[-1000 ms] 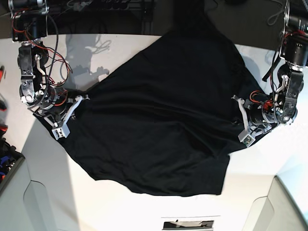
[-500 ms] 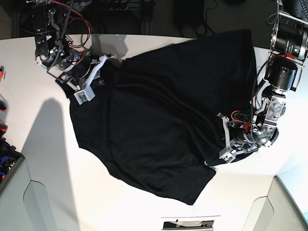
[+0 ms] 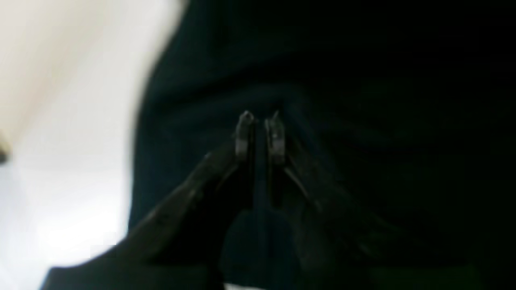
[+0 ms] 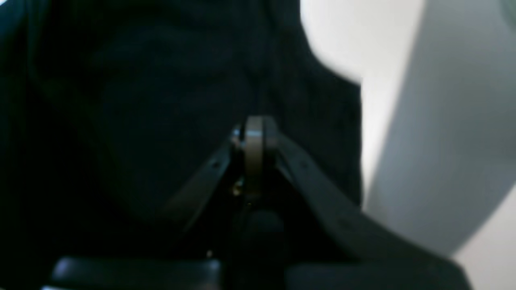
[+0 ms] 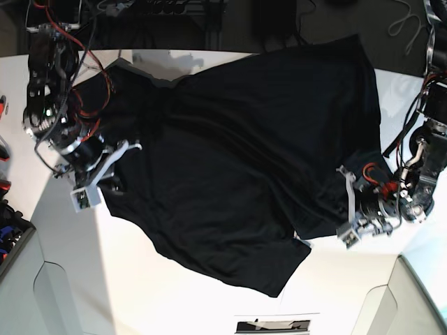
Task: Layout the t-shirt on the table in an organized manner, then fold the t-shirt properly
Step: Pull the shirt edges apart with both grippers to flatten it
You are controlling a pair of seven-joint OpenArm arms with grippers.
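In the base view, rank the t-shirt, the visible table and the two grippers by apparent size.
1. t-shirt
2. table, bare part
3. right gripper and left gripper: look alike, so unranked

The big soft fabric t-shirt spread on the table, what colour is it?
Plain black t-shirt; clearest in the base view.

Grey side bin (image 5: 17,241) at left edge holding red and blue items, dark cables (image 5: 167,8) behind

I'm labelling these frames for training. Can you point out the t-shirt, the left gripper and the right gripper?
t-shirt (image 5: 230,160): base view, middle of the black fabric.
left gripper (image 3: 260,129): left wrist view, between the fingertips.
right gripper (image 4: 254,129): right wrist view, at the closed fingertips.
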